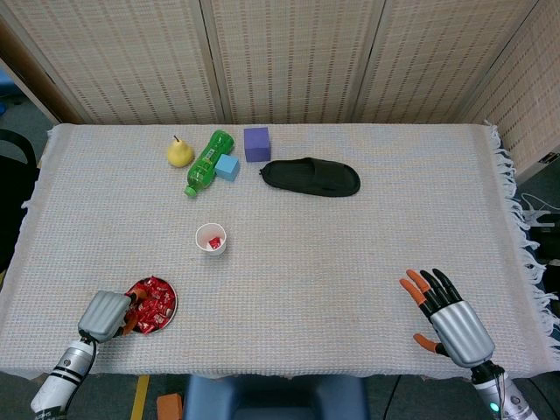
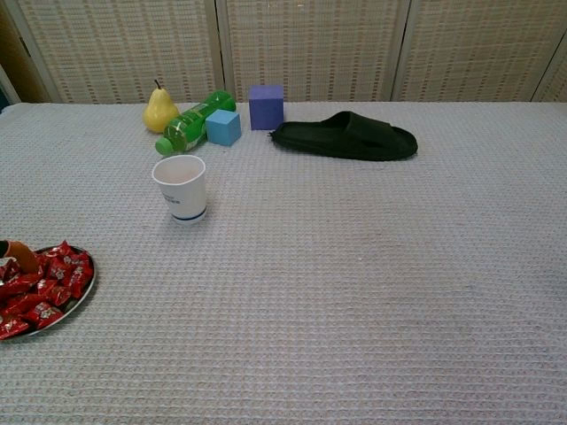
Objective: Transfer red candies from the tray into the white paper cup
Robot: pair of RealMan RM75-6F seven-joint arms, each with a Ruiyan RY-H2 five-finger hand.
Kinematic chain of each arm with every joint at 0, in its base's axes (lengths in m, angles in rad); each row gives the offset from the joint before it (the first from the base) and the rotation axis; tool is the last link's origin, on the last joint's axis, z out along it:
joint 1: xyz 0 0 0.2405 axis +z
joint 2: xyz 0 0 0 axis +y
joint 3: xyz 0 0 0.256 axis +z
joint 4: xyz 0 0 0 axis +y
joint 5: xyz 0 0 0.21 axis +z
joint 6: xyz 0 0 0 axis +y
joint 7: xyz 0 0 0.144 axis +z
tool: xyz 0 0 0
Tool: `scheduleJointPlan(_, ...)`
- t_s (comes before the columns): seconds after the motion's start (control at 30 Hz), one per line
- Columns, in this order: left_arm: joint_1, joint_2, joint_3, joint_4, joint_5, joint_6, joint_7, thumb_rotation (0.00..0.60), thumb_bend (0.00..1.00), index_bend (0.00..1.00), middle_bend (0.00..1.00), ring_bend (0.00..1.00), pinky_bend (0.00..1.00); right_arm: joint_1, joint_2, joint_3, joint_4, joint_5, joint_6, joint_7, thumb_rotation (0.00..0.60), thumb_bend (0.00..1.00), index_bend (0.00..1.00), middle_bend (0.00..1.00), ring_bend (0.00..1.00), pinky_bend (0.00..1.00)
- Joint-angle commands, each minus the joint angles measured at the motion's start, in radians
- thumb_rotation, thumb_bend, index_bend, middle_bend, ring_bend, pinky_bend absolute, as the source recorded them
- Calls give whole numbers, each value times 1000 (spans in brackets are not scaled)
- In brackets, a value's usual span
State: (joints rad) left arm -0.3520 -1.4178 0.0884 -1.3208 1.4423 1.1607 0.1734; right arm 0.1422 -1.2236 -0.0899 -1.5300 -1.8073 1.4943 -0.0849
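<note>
Overhead, the round metal tray [image 1: 169, 308] of crinkly red candies [image 1: 150, 304] sits at seven o'clock on the woven-cloth surface [image 1: 350, 245]. The left hand [image 1: 107, 315] dips its fingers into the pile; whether it grips any I cannot tell. The white paper cup [image 1: 211, 239], at one o'clock from the tray, holds one candy. The right hand [image 1: 451, 317] is spread, holding nothing.

From the chest, the cup shows a blue band, unreadable.

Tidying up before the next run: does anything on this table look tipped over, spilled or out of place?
The green bottle lies on its side between the pear and blue cube, and a black slipper sits oddly on the table. No candies look spilled.
</note>
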Motion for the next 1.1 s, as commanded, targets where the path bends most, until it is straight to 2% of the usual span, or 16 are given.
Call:
scheduleJointPlan(0.03, 0, -5, -3, 8, 3, -4, -3, 600, 377, 380, 1000, 1000, 1000, 1, 2, 0, -4, 3, -5, -8, 600, 0, 0, 0, 0, 0)
scheduleJointPlan(0.53, -6, -29, -7, 33, 40, -19, -30, 600, 382, 457, 1000, 1000, 1000, 5, 11, -1, -19, 22, -37, -29, 600, 0, 0, 0, 0, 0)
scheduleJointPlan(1.1, -1, -19, -17, 11, 65, 1, -37, 600, 523, 568, 1000, 1000, 1000, 8, 16, 4, -31, 45, -61, -38, 600, 0, 0, 0, 0, 0)
